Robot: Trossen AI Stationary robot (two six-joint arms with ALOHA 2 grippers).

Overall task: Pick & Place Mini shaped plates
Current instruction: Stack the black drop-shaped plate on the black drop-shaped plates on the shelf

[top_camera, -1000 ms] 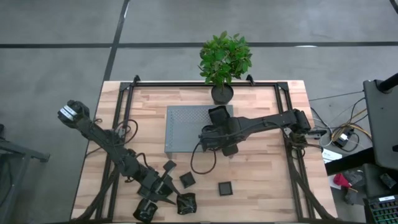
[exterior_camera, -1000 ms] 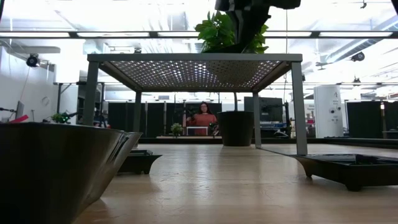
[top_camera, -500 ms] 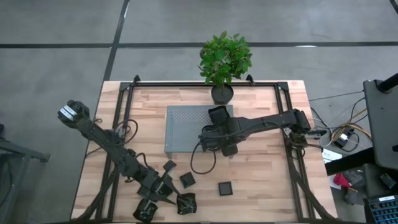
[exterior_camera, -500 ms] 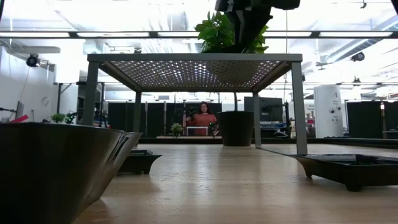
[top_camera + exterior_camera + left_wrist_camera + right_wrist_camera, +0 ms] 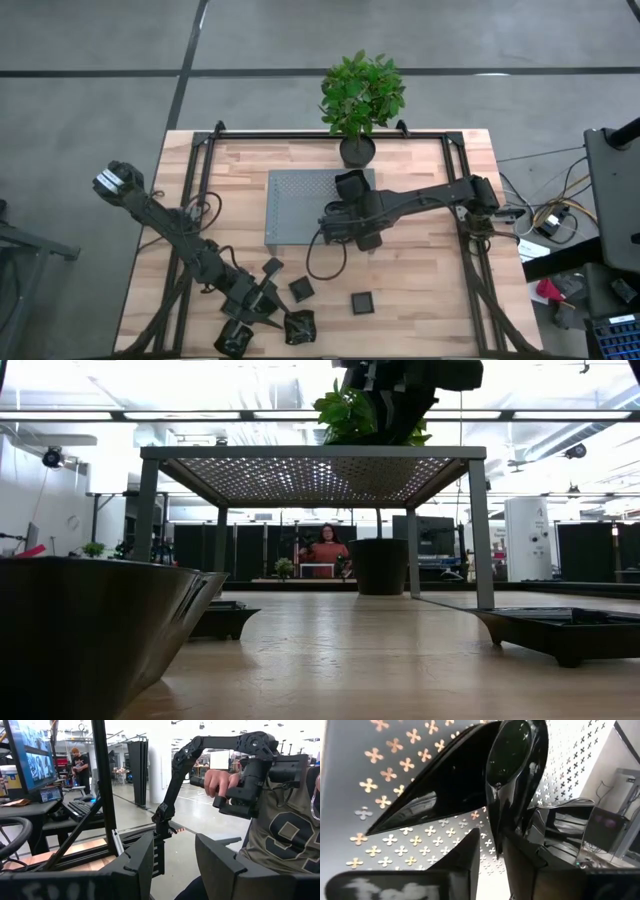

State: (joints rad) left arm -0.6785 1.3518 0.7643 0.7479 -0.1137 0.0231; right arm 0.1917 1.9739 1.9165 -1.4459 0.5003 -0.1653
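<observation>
On the grey perforated platform (image 5: 300,205) a glossy black leaf-shaped mini plate (image 5: 445,785) stands tilted on its edge. My right gripper (image 5: 492,847) hangs over it, pointing steeply down, fingers apart on either side of the plate's lower rim. A second black plate (image 5: 562,822) lies just beyond on the platform. My left gripper (image 5: 172,870) waits open near the table's front left, with nothing between its fingers. Several other mini plates (image 5: 300,289) lie on the wood around it, one (image 5: 361,303) farther right. My right gripper has the leaf-shaped plate's lower rim (image 5: 496,832) between its two parted fingers, coming from above at a slant. The rim runs close along one finger (image 5: 520,855); whether it still touches that finger I cannot tell. The plate's lower edge meets the platform.
A potted plant (image 5: 360,95) stands at the platform's far edge. Black frame rails (image 5: 200,200) run along the table's left and right sides. In the low view a large dark plate (image 5: 90,630) looms close at the left. A person's hand (image 5: 222,780) shows beyond the table.
In the low view my right gripper's fingers have drawn a little apart above the platform, while the arm has stayed in place. The plate remains on the platform.
</observation>
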